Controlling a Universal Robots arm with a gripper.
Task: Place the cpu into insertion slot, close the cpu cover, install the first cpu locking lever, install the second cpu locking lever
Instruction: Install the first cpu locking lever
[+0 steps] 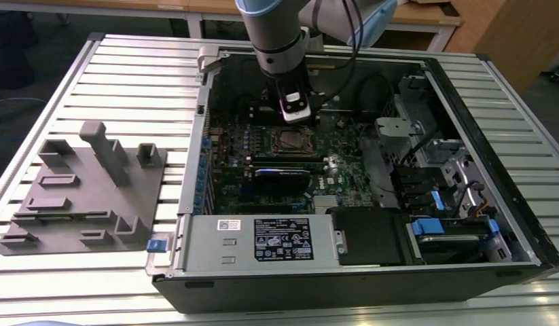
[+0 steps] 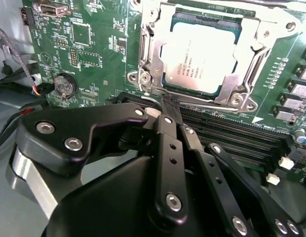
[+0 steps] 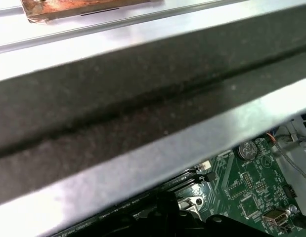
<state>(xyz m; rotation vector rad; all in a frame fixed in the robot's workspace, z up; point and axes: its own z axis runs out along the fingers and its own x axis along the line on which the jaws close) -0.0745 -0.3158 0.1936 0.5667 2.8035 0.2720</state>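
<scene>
An open computer case (image 1: 496,224) is seen lying on a slatted table (image 1: 125,61). A green motherboard (image 2: 83,44) is seen inside. The insertion slot (image 1: 290,139) is found mid-board, the cpu (image 2: 202,57) seated in it, the cpu cover (image 2: 251,34) closed down around it. The gripper (image 2: 168,106) is held just beside the socket edge, fingers pinched together, nothing grasped.

Cpu (image 2: 201,57) under cover (image 2: 251,44) (levers seemingly down).

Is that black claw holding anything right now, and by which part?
Nothing is visibly held. The gripper is pinched shut with its tips at the cpu cover edge, beside the seated cpu.
</scene>
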